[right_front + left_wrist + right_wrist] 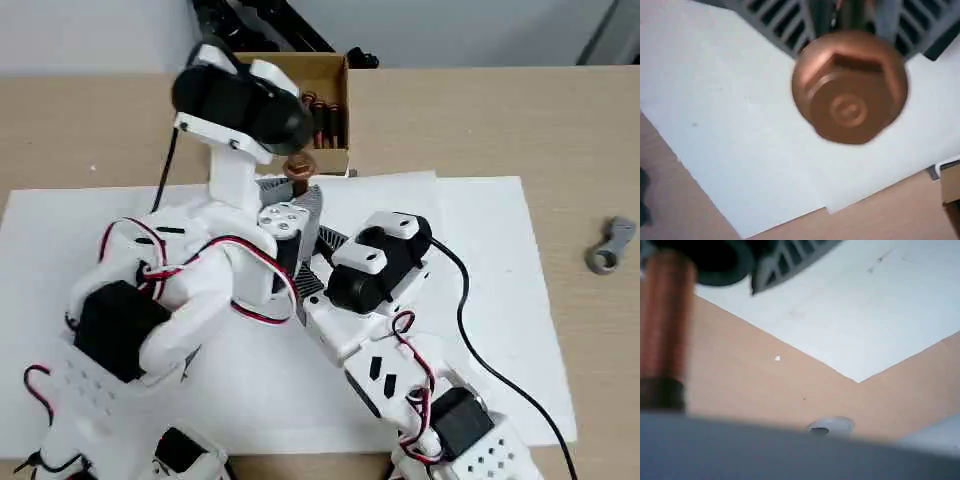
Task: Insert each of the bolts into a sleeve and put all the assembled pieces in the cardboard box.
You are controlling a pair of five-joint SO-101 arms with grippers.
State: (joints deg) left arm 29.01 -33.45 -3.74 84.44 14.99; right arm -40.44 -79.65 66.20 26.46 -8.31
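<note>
Hanging just in front of the box [345, 100], a copper bolt [300, 166] is held by the left gripper [297, 185]. In the left wrist view the ribbed grey fingers [777, 22] are seen pressed on the bolt [850, 87] from both sides, and its flanged hexagonal head faces the camera. The bolt is above the far edge of the white paper [490, 260], very near the front wall of the box but not inside it.

In the box, several copper and dark pieces [325, 120] are already lying side by side.

The right gripper [318, 262] is placed just beside the left one, over the paper, and it is partly covered by the left arm. Whether it is spread or closed cannot be told. In the right wrist view the threaded shaft of a bolt [665, 320] is seen close by, with a dark band at one end – whether this band is a sleeve cannot be told.

A small grey part [610, 245] – shaped like a wrench – lies on the bare table [520, 110], well apart from the paper and both arms. It is not seen in the right wrist view [831, 426].
</note>
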